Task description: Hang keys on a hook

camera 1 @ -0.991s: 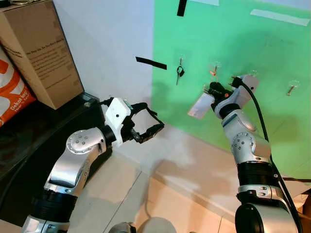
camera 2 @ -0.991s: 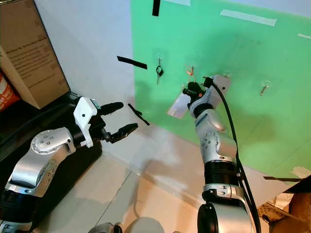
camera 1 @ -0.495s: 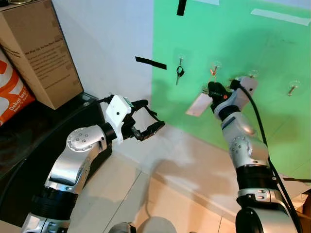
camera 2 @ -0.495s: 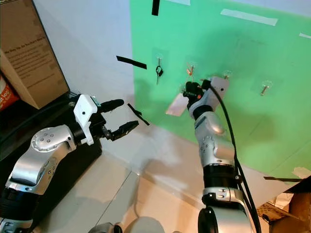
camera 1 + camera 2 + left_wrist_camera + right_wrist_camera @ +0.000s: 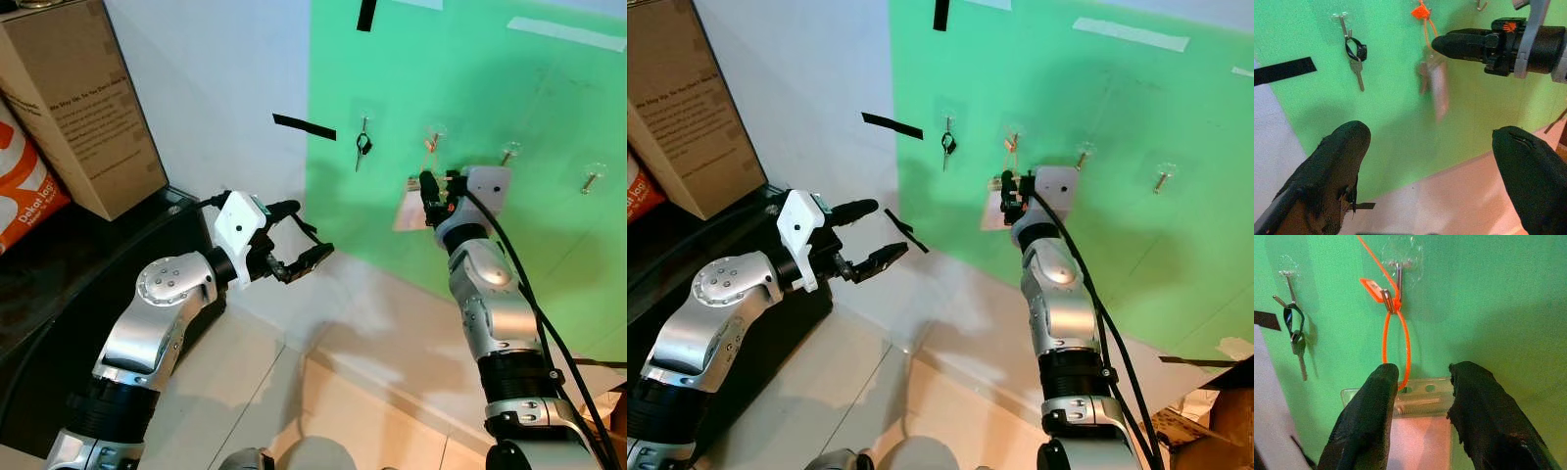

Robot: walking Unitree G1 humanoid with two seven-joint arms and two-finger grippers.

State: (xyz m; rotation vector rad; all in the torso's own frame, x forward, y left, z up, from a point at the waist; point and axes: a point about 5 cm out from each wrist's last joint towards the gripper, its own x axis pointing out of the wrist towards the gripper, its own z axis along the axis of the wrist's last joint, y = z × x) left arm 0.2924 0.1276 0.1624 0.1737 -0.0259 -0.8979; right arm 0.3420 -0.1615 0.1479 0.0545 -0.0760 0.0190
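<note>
On the green wall, an orange zip-tie loop [image 5: 1384, 338] hangs from a clear stick-on hook [image 5: 1399, 276]. A clear plastic tag [image 5: 1422, 394] with the keys dangles from the loop and looks blurred in the left wrist view [image 5: 1437, 90]. My right gripper [image 5: 426, 186] is at the wall just below that hook. Its fingers [image 5: 1371, 411] stand a little apart, on either side of the tag's top. My left gripper [image 5: 294, 245] is held out open in mid-air to the left, with nothing in it. A black-headed key [image 5: 362, 145] hangs on the neighbouring hook to the left.
Two bare hooks [image 5: 508, 152] [image 5: 588, 176] lie to the right on the green wall. A cardboard box [image 5: 78, 108] and an orange bag [image 5: 29, 186] sit on a black surface [image 5: 59, 284] at the left. Strips of black tape [image 5: 304, 125] are stuck on the wall.
My right wrist has turned to face the wall. The tag has dropped from a tilted, held-out pose to hang under the hook. The left arm has barely moved.
</note>
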